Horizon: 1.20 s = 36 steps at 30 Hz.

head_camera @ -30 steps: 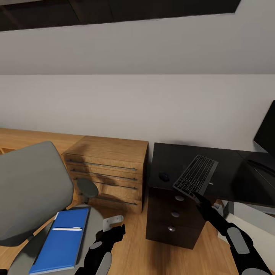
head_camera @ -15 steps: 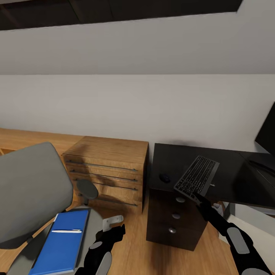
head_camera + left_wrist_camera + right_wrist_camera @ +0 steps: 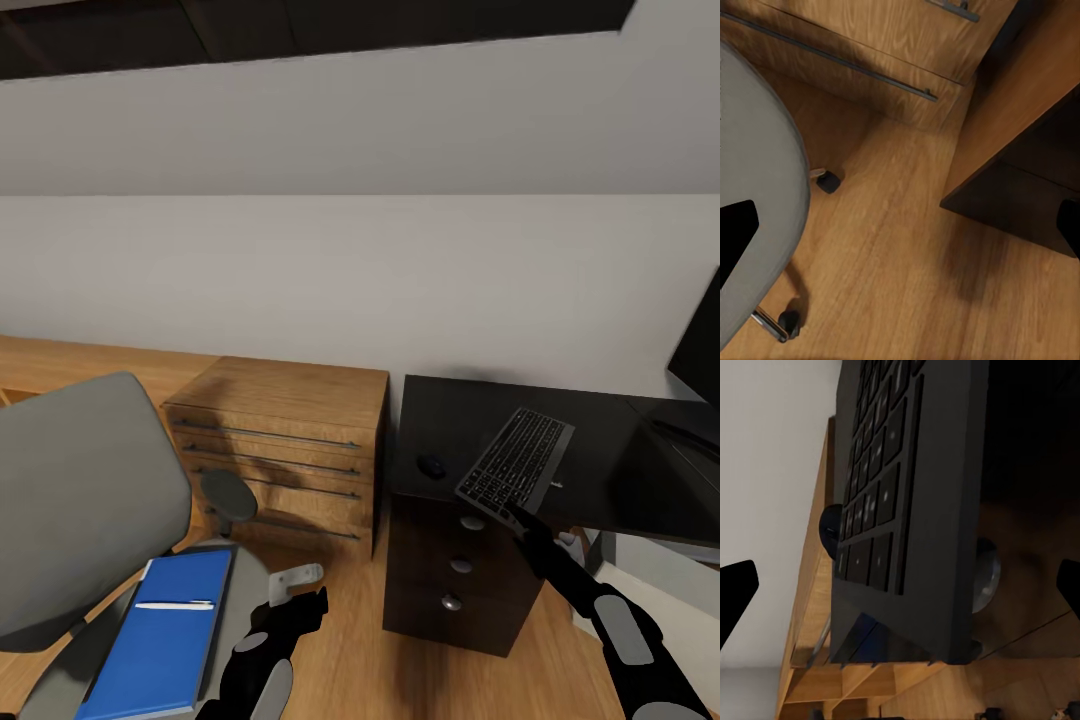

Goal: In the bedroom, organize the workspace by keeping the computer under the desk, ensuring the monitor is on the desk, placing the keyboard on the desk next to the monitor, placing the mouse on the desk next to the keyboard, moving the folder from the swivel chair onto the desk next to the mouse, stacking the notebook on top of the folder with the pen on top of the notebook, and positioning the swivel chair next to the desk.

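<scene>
Right of centre, the right gripper point(image 3: 517, 519) is open around the near edge of the keyboard point(image 3: 515, 461), tilted above the desk point(image 3: 600, 470) (presumably for placing beside the monitor point(image 3: 700, 345)); the left gripper point(image 3: 300, 606) hangs spread and empty.

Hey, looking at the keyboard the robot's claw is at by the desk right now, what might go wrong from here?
1. The right claw seems to be open around the keyboard's near end, with that end overhanging the desk front; a slip would probably drop it to the floor.
2. The keyboard is tilted and close to the mouse; swinging it that way may knock the mouse off the edge.
</scene>
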Motion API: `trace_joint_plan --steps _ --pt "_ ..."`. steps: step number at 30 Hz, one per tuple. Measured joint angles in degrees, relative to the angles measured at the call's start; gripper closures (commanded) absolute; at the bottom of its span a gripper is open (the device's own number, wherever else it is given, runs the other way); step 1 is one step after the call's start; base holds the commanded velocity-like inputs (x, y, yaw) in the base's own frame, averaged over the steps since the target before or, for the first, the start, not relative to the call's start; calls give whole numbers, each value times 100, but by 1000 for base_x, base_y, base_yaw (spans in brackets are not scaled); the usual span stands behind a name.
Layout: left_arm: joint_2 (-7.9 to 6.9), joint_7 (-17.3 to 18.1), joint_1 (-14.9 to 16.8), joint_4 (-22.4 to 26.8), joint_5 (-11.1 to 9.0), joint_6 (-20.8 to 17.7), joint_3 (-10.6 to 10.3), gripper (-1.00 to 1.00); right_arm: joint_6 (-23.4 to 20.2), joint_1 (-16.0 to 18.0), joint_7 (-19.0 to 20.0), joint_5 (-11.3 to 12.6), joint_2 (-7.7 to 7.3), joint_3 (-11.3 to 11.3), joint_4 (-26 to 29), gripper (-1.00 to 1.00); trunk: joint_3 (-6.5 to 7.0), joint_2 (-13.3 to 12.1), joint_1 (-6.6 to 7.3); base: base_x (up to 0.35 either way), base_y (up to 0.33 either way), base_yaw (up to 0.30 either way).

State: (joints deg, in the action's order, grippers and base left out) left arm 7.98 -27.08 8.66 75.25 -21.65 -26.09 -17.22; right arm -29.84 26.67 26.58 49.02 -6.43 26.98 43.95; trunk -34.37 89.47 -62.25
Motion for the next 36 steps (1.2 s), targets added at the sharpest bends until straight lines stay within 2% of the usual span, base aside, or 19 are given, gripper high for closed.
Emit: trace_joint_plan --steps 8,9,23,36 --pt "0 -2 0 0 7 0 0 -100 -9 0 0 0 0 -6 0 -100 0 0 0 0 0 0" --pt "0 -4 0 0 8 0 0 -100 -9 0 -3 0 0 -7 0 100 0 0 0 0 0 0" --pt "4 -7 0 0 2 -2 -7 -100 -6 0 -140 26 0 -11 11 100 0 0 0 0 0 0" --pt "4 -19 0 0 9 0 -9 -100 -3 0 -140 19 0 -10 33 100 233 -520 285 0 0 0"
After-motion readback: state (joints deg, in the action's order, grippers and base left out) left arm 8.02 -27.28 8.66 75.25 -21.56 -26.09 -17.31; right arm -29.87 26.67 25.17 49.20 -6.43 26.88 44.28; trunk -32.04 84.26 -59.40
